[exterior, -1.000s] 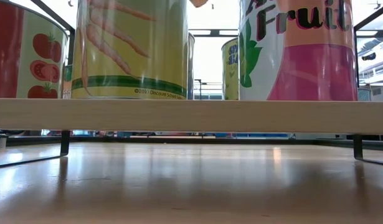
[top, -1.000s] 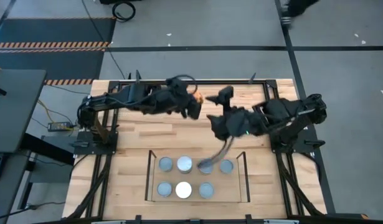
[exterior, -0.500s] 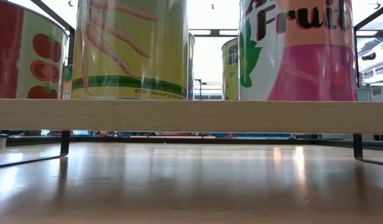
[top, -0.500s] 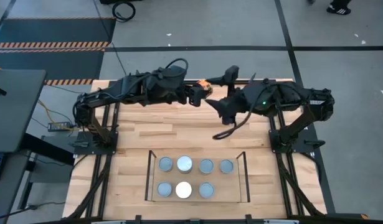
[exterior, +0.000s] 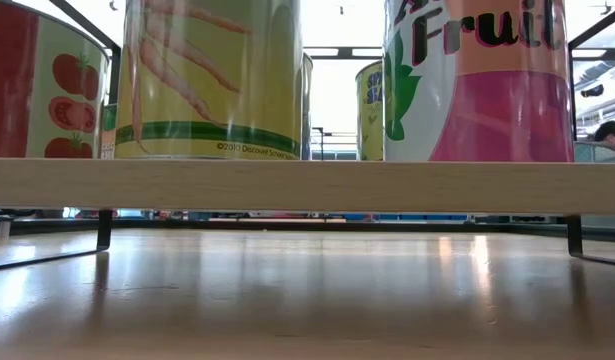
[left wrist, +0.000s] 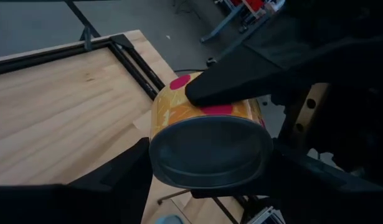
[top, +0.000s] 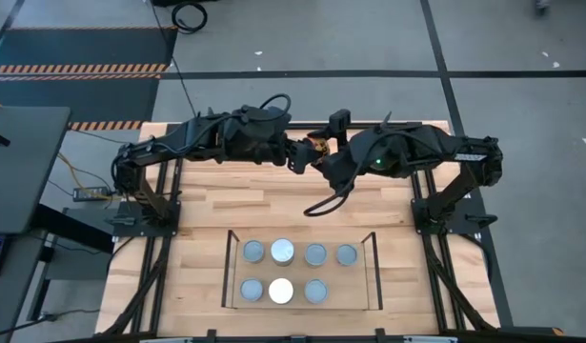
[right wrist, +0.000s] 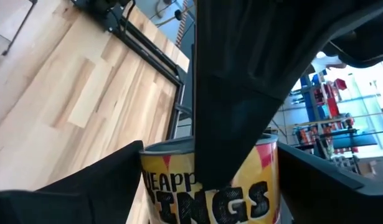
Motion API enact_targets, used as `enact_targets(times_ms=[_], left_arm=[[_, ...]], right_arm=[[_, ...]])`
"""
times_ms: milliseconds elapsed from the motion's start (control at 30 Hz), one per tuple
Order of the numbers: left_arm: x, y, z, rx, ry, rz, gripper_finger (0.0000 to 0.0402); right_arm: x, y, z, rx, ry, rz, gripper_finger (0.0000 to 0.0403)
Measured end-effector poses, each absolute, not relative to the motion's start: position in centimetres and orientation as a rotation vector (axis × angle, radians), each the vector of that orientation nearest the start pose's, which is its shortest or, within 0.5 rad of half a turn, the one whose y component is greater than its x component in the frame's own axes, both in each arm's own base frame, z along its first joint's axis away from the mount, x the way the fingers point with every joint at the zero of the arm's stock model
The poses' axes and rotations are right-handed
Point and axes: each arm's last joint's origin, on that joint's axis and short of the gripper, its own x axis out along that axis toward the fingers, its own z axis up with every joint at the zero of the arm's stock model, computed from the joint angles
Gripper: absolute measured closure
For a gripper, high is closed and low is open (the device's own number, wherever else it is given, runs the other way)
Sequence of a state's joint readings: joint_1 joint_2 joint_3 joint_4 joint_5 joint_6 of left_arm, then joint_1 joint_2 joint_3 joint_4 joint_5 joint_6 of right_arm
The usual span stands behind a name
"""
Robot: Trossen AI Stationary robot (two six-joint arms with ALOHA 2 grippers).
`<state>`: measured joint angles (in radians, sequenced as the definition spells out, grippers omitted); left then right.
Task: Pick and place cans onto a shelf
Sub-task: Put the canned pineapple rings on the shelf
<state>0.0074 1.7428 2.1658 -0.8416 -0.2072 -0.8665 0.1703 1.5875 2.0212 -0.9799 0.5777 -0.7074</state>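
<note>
A can with an orange-yellow label [top: 316, 146] is in the air over the far middle of the table, between my two grippers. My left gripper [top: 305, 152] comes at it from the left and my right gripper [top: 323, 157] from the right; the left one is shut on it and the right one is closing on it. The left wrist view shows the can's grey end [left wrist: 210, 152], and the right wrist view shows its yellow label [right wrist: 179, 196]. Several other cans [top: 282, 251] stand upright on the light-wood shelf [top: 348, 289] at the near middle. The low view shows them close up [exterior: 212, 80] on the shelf's board [exterior: 307, 186]. My left gripper pinches the can between its two fingers [left wrist: 126, 171], on opposite sides of the wall right by the grey end [left wrist: 155, 134]. It comes roughly level from the table's left. The can is lifted clear of the table. My right gripper has the can's label wall [right wrist: 155, 186] between its two fingers [right wrist: 104, 180], coming from the table's right. One of these fingers [left wrist: 235, 87] lies on the orange label in the left wrist view. My left gripper's finger stands in front of the can's label in the right wrist view.
The shelf has dark metal uprights at its short ends [top: 226, 267] and a bare spot at its near right [top: 346, 289]. A dark metal frame [top: 273, 124] runs along the table's far edge under the grippers. A cable [top: 323, 203] hangs below the right arm.
My right arm has shifted a little toward the table's far edge and up to the can at my left gripper. My left gripper has shifted a little toward the far right with the can, which stays clear of the table.
</note>
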Motion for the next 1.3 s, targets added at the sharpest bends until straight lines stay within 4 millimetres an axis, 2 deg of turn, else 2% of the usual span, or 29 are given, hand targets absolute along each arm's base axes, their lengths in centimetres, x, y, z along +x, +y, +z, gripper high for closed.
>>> enact_targets(times_ms=[300,533,767,933,1100,1300], left_arm=[[35.2,0.8,48.1,-0.795,0.292,0.364,0.0113],[34.7,0.7,48.4,-0.700,0.313,0.319,0.0063],[31.5,-0.4,50.6,-0.544,0.296,0.249,0.0048],[29.9,-1.1,52.3,-0.452,0.226,0.172,0.0047],[30.7,-1.6,53.5,-0.398,0.120,-0.044,0.0047],[31.8,-2.0,54.2,-0.365,0.024,-0.207,0.0049]], right_arm=[[29.9,3.5,47.8,-0.826,0.627,-0.233,0.0105],[29.7,4.0,47.9,-0.777,0.601,-0.228,0.0104],[27.7,4.8,49.3,-0.699,0.517,-0.216,0.0108],[26.1,5.9,52.1,-0.561,0.264,-0.101,0.0105],[25.6,6.3,54.1,-0.511,0.061,-0.017,0.0107],[26.7,6.8,53.7,-0.513,0.049,0.029,0.0105]])
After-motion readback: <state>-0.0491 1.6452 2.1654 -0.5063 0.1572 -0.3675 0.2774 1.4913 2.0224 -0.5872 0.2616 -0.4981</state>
